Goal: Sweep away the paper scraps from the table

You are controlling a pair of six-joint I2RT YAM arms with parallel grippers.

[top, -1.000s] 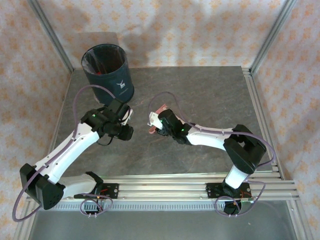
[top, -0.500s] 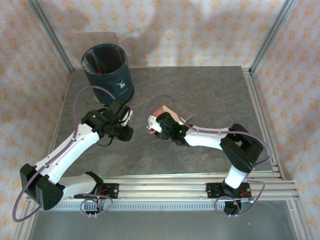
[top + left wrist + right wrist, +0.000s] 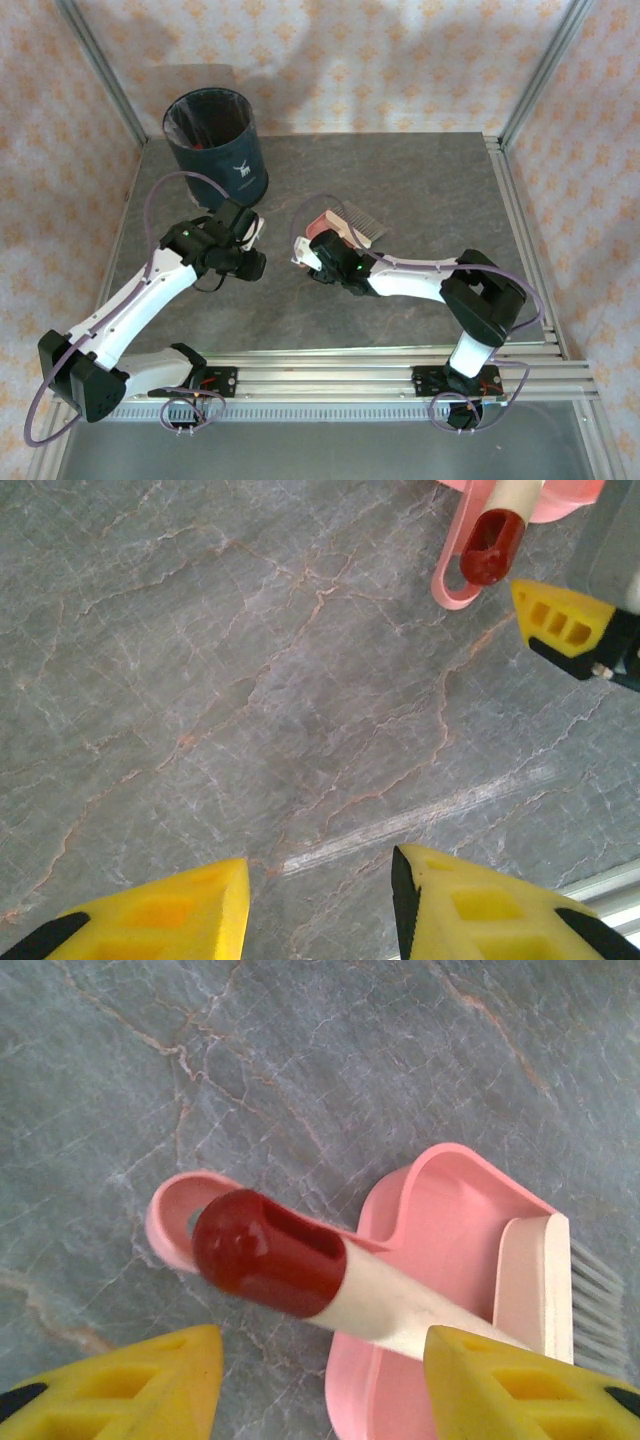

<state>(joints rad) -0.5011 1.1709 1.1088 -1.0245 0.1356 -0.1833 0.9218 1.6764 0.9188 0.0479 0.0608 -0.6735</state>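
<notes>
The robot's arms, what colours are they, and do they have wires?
Both the left arm and right arm have white links with chunky black joints. A thin purple cable loops along each one. Each wrist shows a tiny green light. The fingers are blocky bright yellow with black trim.

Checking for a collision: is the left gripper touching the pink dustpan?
Apart. The left wrist view shows bare table between the left gripper and the dustpan.
</notes>
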